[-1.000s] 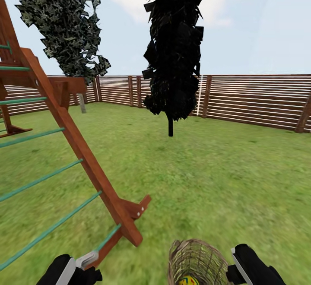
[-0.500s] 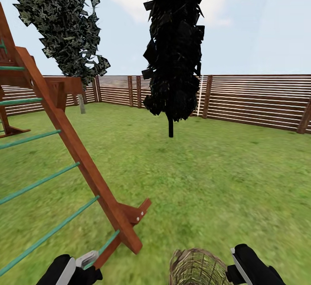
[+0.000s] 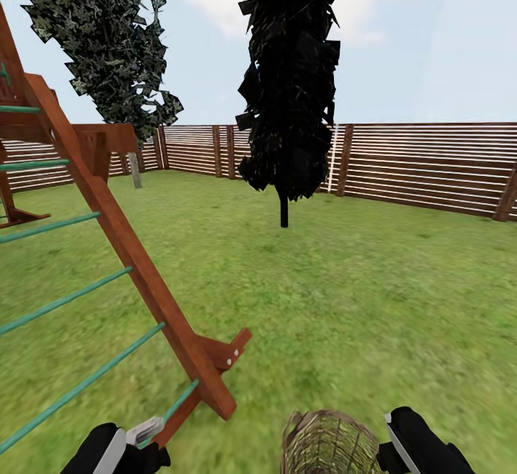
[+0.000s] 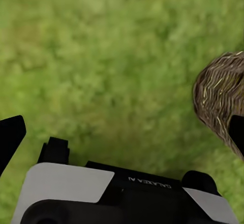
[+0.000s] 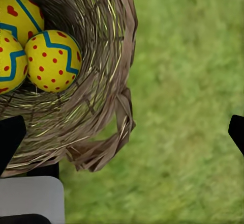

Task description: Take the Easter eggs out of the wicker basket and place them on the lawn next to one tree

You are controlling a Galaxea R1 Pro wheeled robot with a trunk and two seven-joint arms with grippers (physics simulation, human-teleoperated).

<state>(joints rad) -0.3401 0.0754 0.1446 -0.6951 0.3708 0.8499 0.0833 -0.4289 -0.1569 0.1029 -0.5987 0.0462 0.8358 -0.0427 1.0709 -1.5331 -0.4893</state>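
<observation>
The wicker basket (image 3: 329, 444) stands on the lawn (image 3: 345, 301) at the bottom edge of the head view, between my two arms. Looking down along my right gripper (image 5: 122, 135), I see three Easter eggs in the basket (image 5: 101, 112): one in the middle (image 5: 53, 60), one behind it (image 5: 19, 11) and one cut off by the picture's edge (image 5: 6, 63). The right gripper hangs open above the basket's rim and the grass beside it. My left gripper (image 4: 122, 132) is open over bare grass, with the basket's side (image 4: 221, 96) near one fingertip (image 4: 237, 130). Two trees are in view.
A wooden climbing frame (image 3: 136, 266) with green rungs slants across the left, its foot (image 3: 219, 380) close to my left arm (image 3: 108, 449). A near-black columnar evergreen (image 3: 287, 86) stands mid-lawn; a second dark one (image 3: 108, 29) stands by the slatted fence (image 3: 424, 165). Open grass lies ahead and right.
The whole head view has shifted a little, so the basket sits lower in the picture and the egg seen inside it is cut off. Both grippers hold the same pose.
</observation>
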